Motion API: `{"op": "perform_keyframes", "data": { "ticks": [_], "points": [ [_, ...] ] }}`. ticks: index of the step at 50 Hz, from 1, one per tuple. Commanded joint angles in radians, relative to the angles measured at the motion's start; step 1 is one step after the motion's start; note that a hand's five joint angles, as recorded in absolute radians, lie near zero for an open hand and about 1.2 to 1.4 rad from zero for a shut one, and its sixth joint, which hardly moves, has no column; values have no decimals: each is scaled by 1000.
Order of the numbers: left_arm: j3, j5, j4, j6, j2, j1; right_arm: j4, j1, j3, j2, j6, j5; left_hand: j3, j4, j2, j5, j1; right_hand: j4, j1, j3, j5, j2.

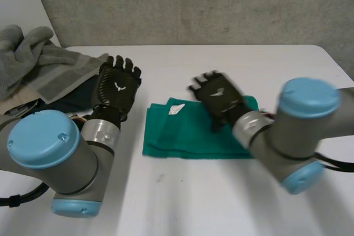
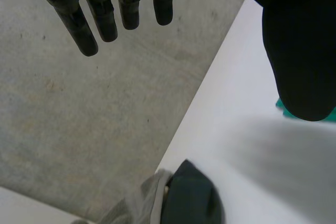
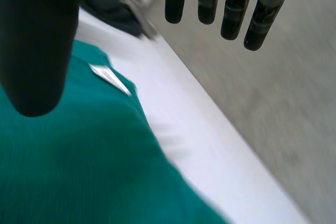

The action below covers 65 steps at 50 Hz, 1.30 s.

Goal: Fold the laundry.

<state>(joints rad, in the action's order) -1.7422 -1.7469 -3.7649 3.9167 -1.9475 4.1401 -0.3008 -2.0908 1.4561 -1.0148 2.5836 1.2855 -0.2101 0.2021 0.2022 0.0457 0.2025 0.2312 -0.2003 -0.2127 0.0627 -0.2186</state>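
A green cloth [image 1: 188, 134] lies folded into a rectangle at the middle of the white table, with a white label [image 1: 177, 109] showing near its far edge. My right hand [image 1: 218, 99] hovers over the cloth's far right part, open, its fingers [image 3: 233, 11] straight and its thumb [image 3: 37, 51] apart from them, holding nothing. Under that hand lie the green cloth [image 3: 79, 166] and its label [image 3: 107, 77]. My left hand [image 1: 116, 87] is raised just left of the cloth, open and empty, its fingers [image 2: 100, 19] straight. A corner of the green cloth [image 2: 281, 107] peeks out beside its thumb.
A pile of laundry sits at the table's far left: a grey garment [image 1: 38, 62] over a dark blue one [image 1: 72, 100]. Part of that pile [image 2: 184, 198] lies below my left hand. The table's far edge [image 1: 210, 46] meets a concrete wall.
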Motion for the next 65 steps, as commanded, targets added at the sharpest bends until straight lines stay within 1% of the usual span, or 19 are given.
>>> {"op": "perform_keyframes", "data": {
  "ticks": [1, 6, 7, 9, 10, 13, 16, 20, 28, 32, 36, 38, 39, 42, 43, 47, 53, 58, 65],
  "points": [
    [70, 49, 2, -91, -39, -78, 161, 193, 162, -119, 161, -3, 36, -28, -28, -46, -28, -57, 26, 38, -63, 44],
    [89, 50, 5, -102, -91, -96, 189, 262, 224, -111, 119, -5, 36, -28, -28, -46, -28, -57, 26, 38, -63, 44],
    [92, 49, 7, -102, -99, -98, 189, 284, 234, -104, 89, -5, 36, -28, -28, -46, -28, 20, -51, -39, 14, -33],
    [93, 47, 10, -100, -114, -103, 192, 299, 236, -85, 54, 6, 36, -28, -28, -46, -28, 252, -283, -270, 246, -264],
    [93, 47, 10, -99, -117, -106, 193, 308, 231, -68, 17, 15, 36, -28, -28, -46, -28, 616, -647, -635, 610, -629],
    [89, 47, 13, -99, -120, -109, 187, 314, 225, -65, -37, 20, 36, -28, -28, -46, -28, 1138, -1169, -1157, 1132, -1151],
    [79, 47, 26, -99, -108, -106, 181, 316, 214, -71, -95, 38, 36, -28, -28, -46, -28, 1165, -1196, -1184, 1159, -1178],
    [70, 44, 56, -100, -91, -100, 178, 293, 158, -77, -151, 78, 36, -28, -28, -46, -28, 1165, -1196, -1184, 1159, -1178],
    [36, 32, 99, -105, -7, -23, 166, -20, -26, -62, -204, 81, 36, -28, -28, -46, -28, 1165, -1196, -1184, 1159, -1178],
    [15, -11, 99, -105, 30, 14, 109, -184, -92, 16, -246, 11, 36, -28, -28, -46, -28, 1165, -1196, -1184, 1159, -1178],
    [6, -52, 100, -111, 50, 45, 81, -258, -109, 91, -261, -78, 36, -28, -28, -46, -28, 1165, -1196, -1184, 1159, -1178],
    [3, -55, 100, -111, 51, 48, 75, -267, -115, 120, -260, -91, 36, -28, -28, -46, -28, 1088, -1119, -1106, 1082, -1100],
    [1, -54, 100, -111, 51, 49, 75, -267, -129, 134, -250, -75, 36, -28, -28, -46, -28, 674, -705, -693, 668, -687],
    [3, -51, 99, -112, 50, 46, 78, -267, -149, 130, -217, 0, 36, -28, -28, -46, -28, 105, -136, -124, 99, -118],
    [6, -49, 99, -117, 48, 45, 78, -264, -155, 116, -165, 73, 36, -28, -28, -46, -28, -57, 26, 38, -63, 44],
    [27, -46, 97, -142, 45, 32, 81, -241, -143, 35, 48, 196, 36, -28, -28, -46, -28, -57, 26, 38, -63, 44],
    [98, -14, 100, -232, 30, -30, 118, -112, -80, -115, 332, 166, 36, -28, -28, -46, -28, -57, 26, 38, -63, 44],
    [135, 59, 146, -327, -1, -95, 229, -55, -92, -131, 392, 107, 35, -27, -27, -45, -27, -57, 26, 38, -63, 44],
    [233, 52, 314, -395, -109, -150, 344, -35, -204, 7, 406, 100, 20, -12, -12, -30, -13, -57, 26, 38, -63, 44]
  ]
}}
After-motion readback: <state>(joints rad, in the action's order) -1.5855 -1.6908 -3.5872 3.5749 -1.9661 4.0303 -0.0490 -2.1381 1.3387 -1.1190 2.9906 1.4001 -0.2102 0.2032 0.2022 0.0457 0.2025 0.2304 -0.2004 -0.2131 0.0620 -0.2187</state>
